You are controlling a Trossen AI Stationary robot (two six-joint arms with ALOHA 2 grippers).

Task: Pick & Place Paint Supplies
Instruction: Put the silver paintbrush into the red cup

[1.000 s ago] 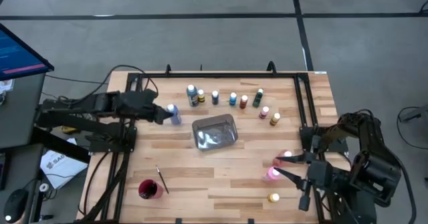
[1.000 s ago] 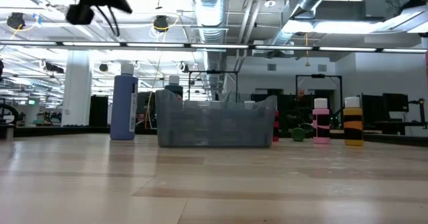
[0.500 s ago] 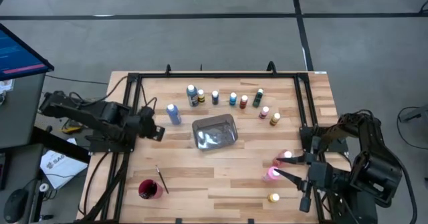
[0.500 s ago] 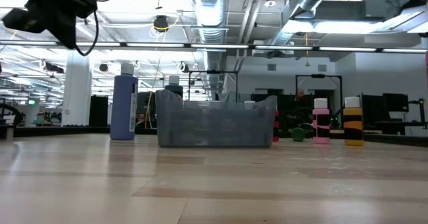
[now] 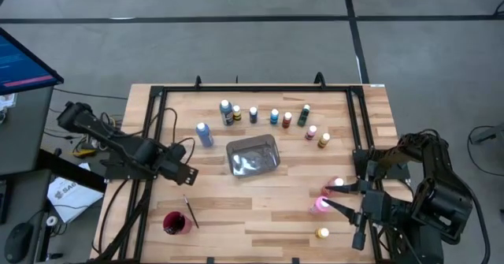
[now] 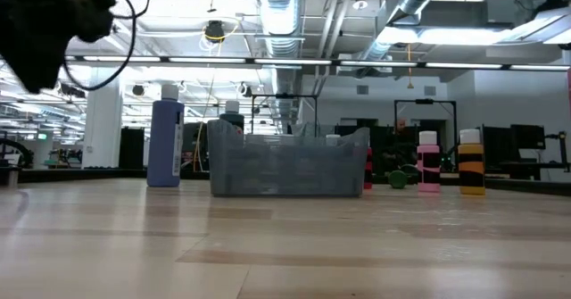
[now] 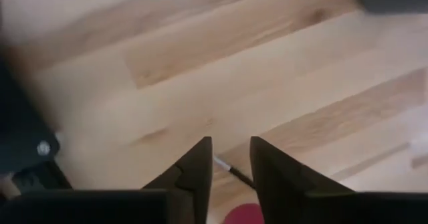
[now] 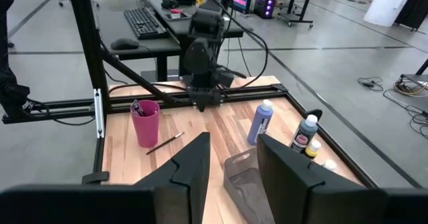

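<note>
My left gripper (image 5: 187, 174) points down over the table's left side, open with nothing between its fingers (image 7: 231, 160). Below it a thin dark paintbrush (image 5: 190, 211) lies flat on the wood beside the red cup (image 5: 176, 222), which has brushes standing in it. A blue paint bottle (image 5: 204, 134) stands upright, apart from a row of small bottles (image 5: 274, 117) along the far side. My right gripper (image 5: 329, 197) hangs open, high above two pink bottles (image 5: 320, 205) and a yellow one (image 5: 322, 233) at the near right.
The grey plastic tray (image 5: 253, 154) sits mid-table, right of my left gripper. A black frame rail (image 5: 150, 177) runs along the table's left edge under the left arm. Bare wood lies between tray and cup. A desk with a screen (image 5: 24, 59) stands beyond the left edge.
My left gripper has drawn away from the blue bottle toward the table's near edge, sinking and tipping from a slant to pointing down. The blue bottle stays standing where it was. My right arm has kept still.
</note>
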